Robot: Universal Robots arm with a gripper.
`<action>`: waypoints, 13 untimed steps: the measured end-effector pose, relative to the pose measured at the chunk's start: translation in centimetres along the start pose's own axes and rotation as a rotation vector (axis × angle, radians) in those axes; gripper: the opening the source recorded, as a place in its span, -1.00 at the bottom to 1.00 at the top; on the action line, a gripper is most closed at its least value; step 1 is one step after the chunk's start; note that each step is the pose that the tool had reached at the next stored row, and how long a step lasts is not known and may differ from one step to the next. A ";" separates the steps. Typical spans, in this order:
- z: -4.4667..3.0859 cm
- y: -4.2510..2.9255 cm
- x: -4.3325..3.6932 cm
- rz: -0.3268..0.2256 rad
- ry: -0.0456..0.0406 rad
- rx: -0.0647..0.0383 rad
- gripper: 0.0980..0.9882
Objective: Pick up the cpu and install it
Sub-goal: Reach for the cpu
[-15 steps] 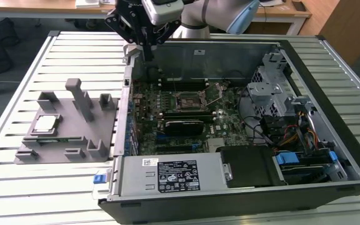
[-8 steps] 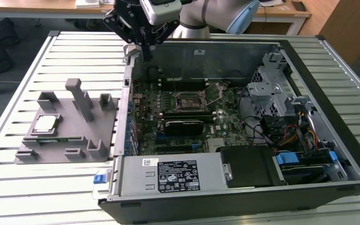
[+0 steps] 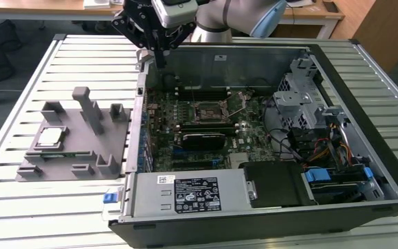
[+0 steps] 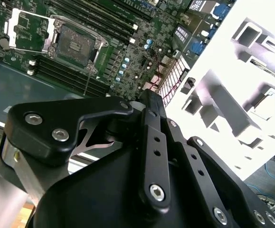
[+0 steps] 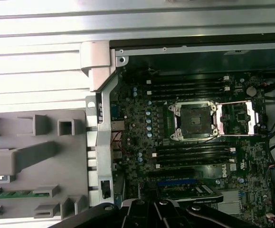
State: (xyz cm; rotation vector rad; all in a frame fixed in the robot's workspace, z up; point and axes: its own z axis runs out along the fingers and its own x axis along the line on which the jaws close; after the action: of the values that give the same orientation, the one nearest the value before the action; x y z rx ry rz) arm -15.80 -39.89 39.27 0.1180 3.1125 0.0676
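Note:
The cpu (image 3: 50,137), a small silvery square, lies flat in a recess of the grey fixture (image 3: 74,155) on the exterior view's left, beside the open computer case. My gripper (image 3: 161,62) hangs shut and empty above the case's back left corner, well away from the cpu and high over the motherboard. Its black linkage (image 4: 149,142) shows large in the second wrist view. The cpu socket (image 3: 209,110) sits mid-board, bare, with its metal load plate (image 5: 237,116) swung open beside the socket (image 5: 194,122); the socket (image 4: 75,45) also appears in the second wrist view.
The case (image 3: 365,171) lies on a slatted metal table (image 3: 19,78). Inside are memory slots (image 5: 189,88), a black cooler (image 3: 202,139), a silver power supply (image 3: 185,192), a drive cage (image 3: 299,98) and loose cables (image 3: 323,150). One tall post rises from the fixture.

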 end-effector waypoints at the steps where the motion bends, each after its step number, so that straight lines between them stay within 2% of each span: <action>1: 0.00 0.00 0.05 0.000 0.0000 0.000 -0.98; 13: 0.03 -0.05 0.66 0.000 0.0000 0.000 -0.98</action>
State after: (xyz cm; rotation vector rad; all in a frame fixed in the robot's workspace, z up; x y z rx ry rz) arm -16.46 -39.89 39.22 0.1180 3.1125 0.0677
